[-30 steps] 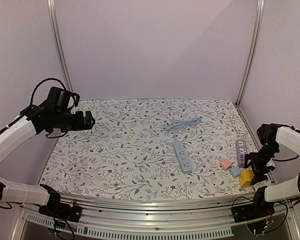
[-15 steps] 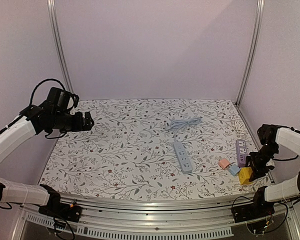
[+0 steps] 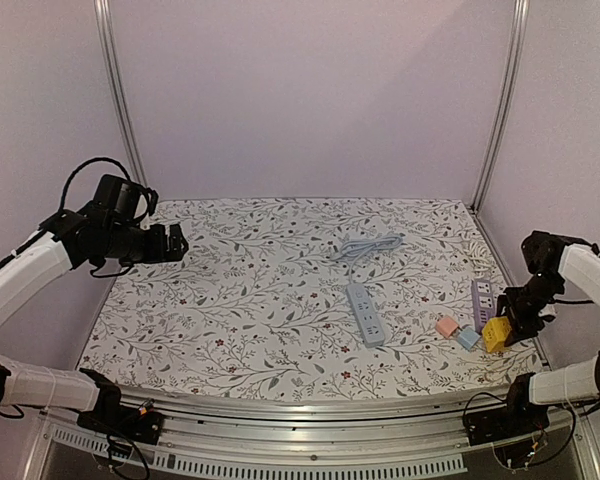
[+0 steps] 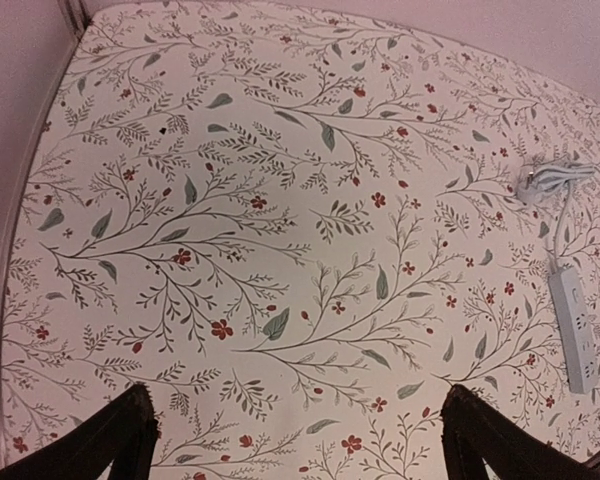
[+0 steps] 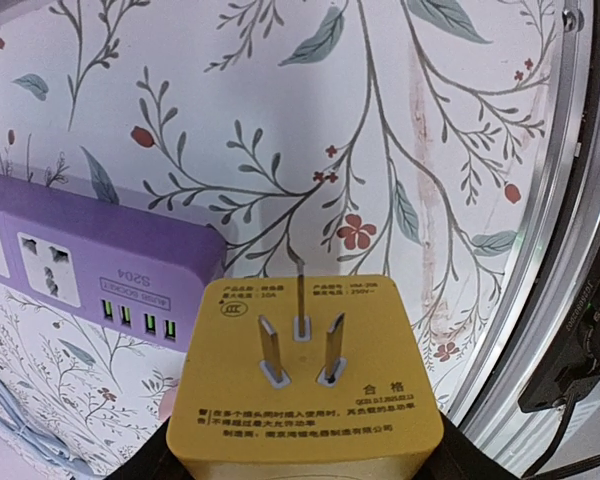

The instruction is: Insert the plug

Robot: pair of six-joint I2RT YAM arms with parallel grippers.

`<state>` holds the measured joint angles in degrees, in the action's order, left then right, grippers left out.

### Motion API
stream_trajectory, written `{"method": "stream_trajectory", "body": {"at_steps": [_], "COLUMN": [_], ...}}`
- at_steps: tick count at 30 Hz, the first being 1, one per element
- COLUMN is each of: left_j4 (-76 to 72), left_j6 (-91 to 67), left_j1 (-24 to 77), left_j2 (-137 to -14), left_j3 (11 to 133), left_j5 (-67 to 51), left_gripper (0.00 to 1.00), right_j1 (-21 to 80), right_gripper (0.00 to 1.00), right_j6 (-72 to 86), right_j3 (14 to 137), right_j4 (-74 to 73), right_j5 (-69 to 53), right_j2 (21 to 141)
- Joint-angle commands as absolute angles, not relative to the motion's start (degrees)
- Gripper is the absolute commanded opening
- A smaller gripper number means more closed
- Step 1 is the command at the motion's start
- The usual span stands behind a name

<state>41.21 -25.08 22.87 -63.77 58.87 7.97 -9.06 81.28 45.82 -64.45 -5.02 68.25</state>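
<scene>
Item: yellow plug [image 5: 305,385], a square block with three flat prongs and printed lettering on the face turned to the right wrist camera. Location: right near corner of the table, beside the near end of the purple power strip [image 5: 90,265], close to the metal edge rail [image 5: 540,250]. Holder: right gripper [image 5: 305,468], half closed, one dark finger pressed against each side of the plug; whether the plug clears the cloth cannot be told. Adjacent: pink block [image 3: 447,327] and blue block [image 3: 468,339], lying together just left of the plug. Centre of table: grey power strip [image 3: 365,313], lying flat, sockets up, its cable [image 3: 368,245] coiled behind it at the far end. Surface: floral cloth [image 3: 240,300], white with green leaves and red flowers. Left gripper [image 4: 295,440]: fingers spread fully apart, holding nothing, raised above the left side of the cloth, well apart from both strips and from the plug.
</scene>
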Motion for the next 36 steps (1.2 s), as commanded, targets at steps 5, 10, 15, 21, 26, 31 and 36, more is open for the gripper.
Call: {"method": "stream_trajectory", "body": {"at_steps": [5,10,15,21,26,31,36], "left_j4": [42.9,43.6,44.4,44.6,44.1,42.0,37.0], "left_j6": [-25.2,-25.3,-27.2,-27.9,-27.9,-28.3,-28.5], "left_j1": [23.3,23.3,22.8,22.1,22.2,22.1,23.6], "left_j2": [-62.7,-61.6,-61.2,-61.2,-60.6,-60.8,-60.4], "left_j3": [60.3,61.2,61.7,62.2,62.4,62.2,61.6], "left_j5": [9.5,10.5,10.9,9.6,8.3,3.8,0.7], "left_gripper": [0.99,0.99,0.99,0.99,0.99,1.0,0.99], "right_j1": [-9.2,-9.2,-9.1,-8.9,-5.4,1.6,8.3], "right_gripper": [0.0,0.0,0.0,0.0,0.0,0.0,0.0], "right_j6": [76.3,72.8,71.8,71.7,73.0,74.5,74.4], "right_j3": [51.0,55.0,58.8,62.0,63.3,65.7,69.4], "right_j4": [-65.9,-62.9,-58.9,-54.3,-49.4,-43.7,-38.1], "right_j5": [-5.1,-8.0,-11.0,-15.4,-17.1,-18.9,-20.2], "right_j2": [66.5,65.8,64.4,64.9,65.9,70.3,75.2]}}
